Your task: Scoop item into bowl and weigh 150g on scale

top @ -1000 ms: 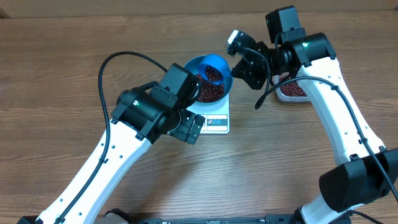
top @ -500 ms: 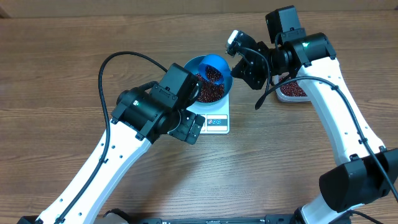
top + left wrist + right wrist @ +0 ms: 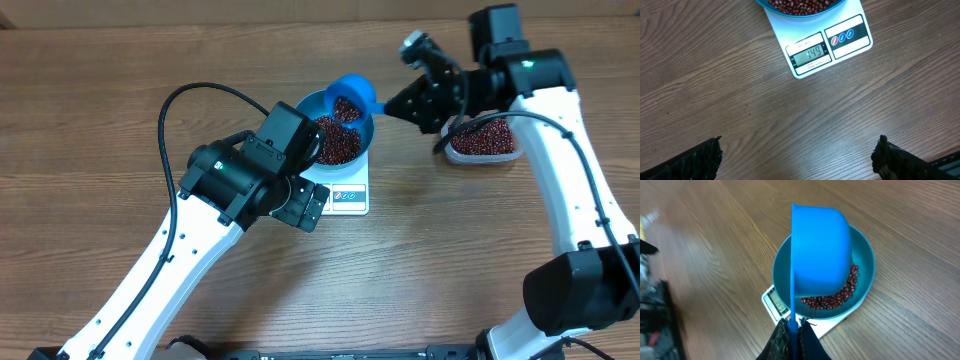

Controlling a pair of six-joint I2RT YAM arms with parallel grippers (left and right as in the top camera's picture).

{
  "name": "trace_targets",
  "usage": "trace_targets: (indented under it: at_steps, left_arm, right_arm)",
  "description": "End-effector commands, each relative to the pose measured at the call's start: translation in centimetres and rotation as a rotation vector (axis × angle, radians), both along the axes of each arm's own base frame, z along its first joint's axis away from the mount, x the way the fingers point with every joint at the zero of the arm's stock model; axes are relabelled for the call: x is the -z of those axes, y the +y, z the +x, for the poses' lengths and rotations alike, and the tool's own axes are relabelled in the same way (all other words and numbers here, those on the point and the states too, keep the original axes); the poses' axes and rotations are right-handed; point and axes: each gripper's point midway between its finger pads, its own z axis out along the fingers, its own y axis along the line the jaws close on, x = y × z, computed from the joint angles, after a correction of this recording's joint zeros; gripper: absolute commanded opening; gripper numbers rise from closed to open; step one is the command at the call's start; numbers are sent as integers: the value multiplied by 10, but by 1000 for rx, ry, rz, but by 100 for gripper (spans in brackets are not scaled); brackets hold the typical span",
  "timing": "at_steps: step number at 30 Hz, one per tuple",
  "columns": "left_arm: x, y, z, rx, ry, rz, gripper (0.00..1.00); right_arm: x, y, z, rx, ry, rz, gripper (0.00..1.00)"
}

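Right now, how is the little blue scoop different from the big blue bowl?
The scoop is smaller; the bowl is wider. The scoop hangs in the air, tipped over the bowl, its handle pinched by the right gripper; the bowl sits flat on the white scale. The scoop has a long handle; the bowl has none. Both are blue and smooth.

Brown wood-grain tabletop. White scale lies flat on it mid-frame; clear tub sits on it nearby, not touching the scale.
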Motion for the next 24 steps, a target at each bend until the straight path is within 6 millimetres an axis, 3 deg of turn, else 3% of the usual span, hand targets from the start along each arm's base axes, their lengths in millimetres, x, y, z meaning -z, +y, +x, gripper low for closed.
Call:
trace_targets:
  at_steps: [1,6,24]
  left_arm:
    - [2,-1,1,-4,2,9,100]
    - [2,-1,1,-4,2,9,100]
    - [2,-1,1,-4,2,9,100]
  right_arm:
    - [-26,2,-1,-16,5,139,4]
    - [-30,-8,1,0,14,176,4]
    - [-30,-8,0,0,20,176,4]
